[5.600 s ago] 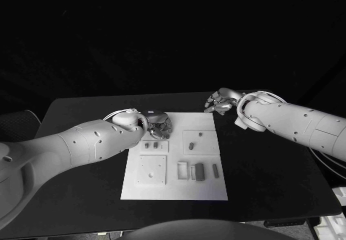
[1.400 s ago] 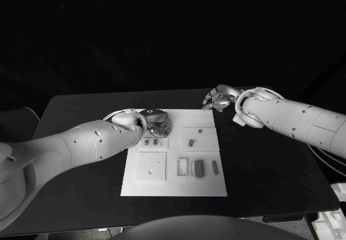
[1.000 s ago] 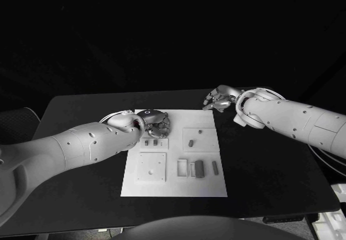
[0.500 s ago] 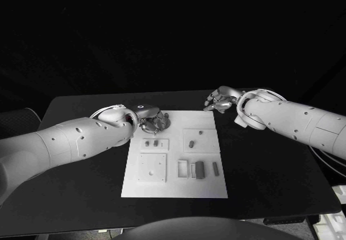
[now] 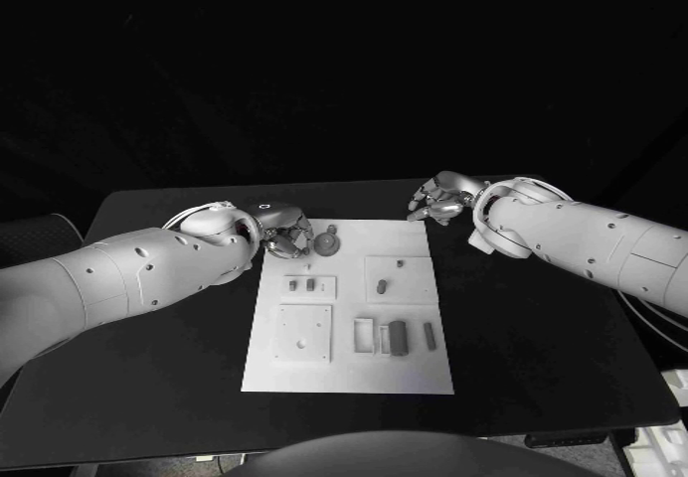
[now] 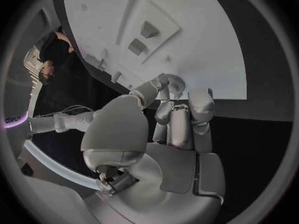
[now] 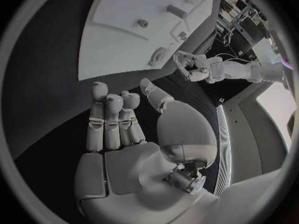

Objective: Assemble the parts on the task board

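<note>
My left hand point(image 5: 284, 235) is at the far left corner of the white task board point(image 5: 349, 373), at about ten o'clock. Its fingers are curled in, and I cannot tell if they hold anything. A small round part point(image 5: 328, 241) lies flat on the board just beside it, toward three o'clock, so this hand is nearer. My right hand point(image 5: 443, 202) hangs over the black desk point(image 5: 158, 328) at one o'clock, fingers apart, holding nothing.
</note>
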